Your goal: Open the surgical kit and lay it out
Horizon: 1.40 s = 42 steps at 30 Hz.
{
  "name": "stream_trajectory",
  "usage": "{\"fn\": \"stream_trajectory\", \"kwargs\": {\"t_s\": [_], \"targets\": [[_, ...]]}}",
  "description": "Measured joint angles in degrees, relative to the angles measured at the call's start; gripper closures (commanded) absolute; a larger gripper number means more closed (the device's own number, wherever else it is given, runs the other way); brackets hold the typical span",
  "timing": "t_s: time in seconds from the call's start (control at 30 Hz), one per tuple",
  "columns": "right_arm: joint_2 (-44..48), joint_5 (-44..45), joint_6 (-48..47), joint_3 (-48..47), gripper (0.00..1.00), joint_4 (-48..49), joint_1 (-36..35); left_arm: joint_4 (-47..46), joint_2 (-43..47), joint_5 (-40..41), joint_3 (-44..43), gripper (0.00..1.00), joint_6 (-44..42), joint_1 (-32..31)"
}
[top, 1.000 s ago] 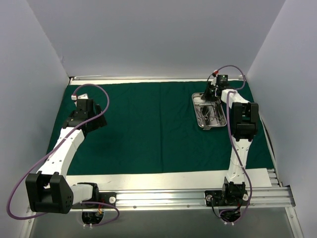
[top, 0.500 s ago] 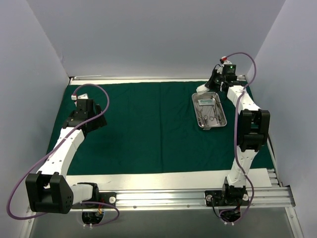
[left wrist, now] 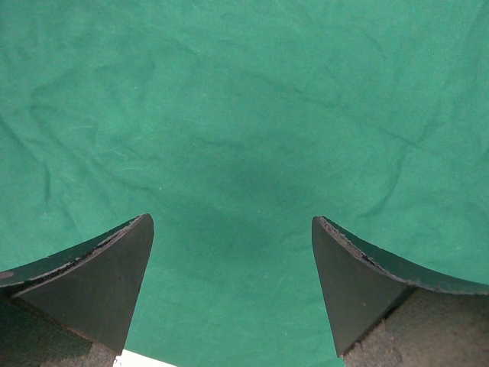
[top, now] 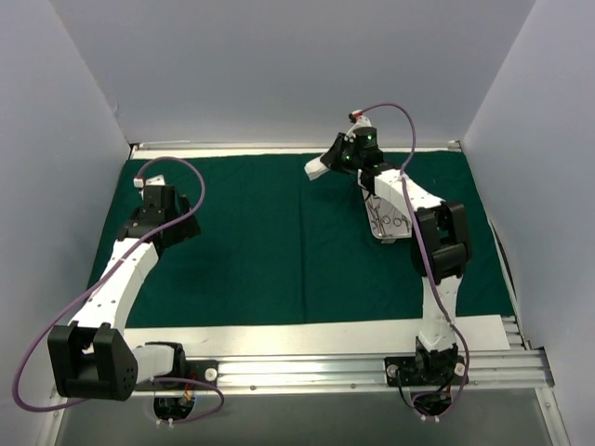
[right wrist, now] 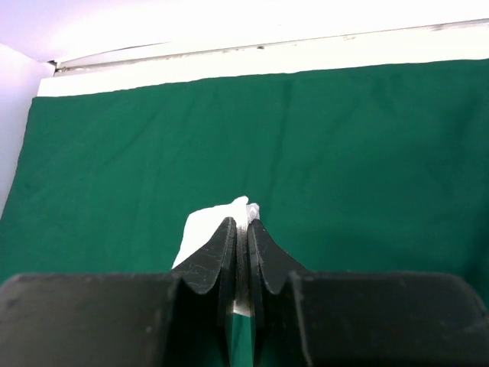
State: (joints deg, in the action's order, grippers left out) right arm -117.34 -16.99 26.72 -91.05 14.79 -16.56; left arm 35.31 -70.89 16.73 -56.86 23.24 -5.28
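Note:
The dark green cloth drape (top: 270,242) lies spread flat over the table. The shiny steel tray (top: 382,221) stands on it at the back right, partly hidden by my right arm, with small silver instruments inside. My right gripper (top: 332,163) is shut on a white gauze wad (top: 318,168) and holds it above the cloth, left of the tray. In the right wrist view the gauze (right wrist: 200,229) sticks out past the closed gripper (right wrist: 239,223). My left gripper (top: 160,206) is open and empty just above the cloth (left wrist: 244,115) at the left (left wrist: 233,222). The packet and tweezers cannot be made out.
White walls close in the table on three sides. A white strip (top: 316,336) borders the cloth's near edge, with the metal rail (top: 372,370) and arm bases in front of it. A pale ledge (right wrist: 252,53) runs along the cloth's far edge.
My right gripper has risen from the tray's far end with the white gauze wad and swung left, now past the tray over the open cloth. The left arm has not moved.

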Motion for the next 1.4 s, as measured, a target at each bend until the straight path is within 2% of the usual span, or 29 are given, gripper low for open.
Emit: {"fn": "stream_trajectory", "kwargs": {"t_s": [0.37,0.93,1.03,1.3,1.4], "targets": [[-10.71,1.81,2.08,2.60,1.00,7.96,-1.07,0.02,0.33,0.00,0.00,0.06,0.00,0.00],[-11.98,8.66,-0.39,5.81,0.98,8.33,-1.05,0.02,0.37,0.00,0.00,0.06,0.00,0.00],[-11.96,9.20,0.13,7.65,0.95,11.15,-1.05,0.02,0.37,0.00,0.00,0.06,0.00,0.00],[-11.43,9.79,0.83,9.53,0.71,14.23,-1.09,0.02,0.37,0.00,0.00,0.06,0.00,0.00],[-11.28,9.75,0.52,9.53,0.69,14.27,-1.16,0.00,0.37,0.00,0.00,0.06,0.00,0.00]]}}
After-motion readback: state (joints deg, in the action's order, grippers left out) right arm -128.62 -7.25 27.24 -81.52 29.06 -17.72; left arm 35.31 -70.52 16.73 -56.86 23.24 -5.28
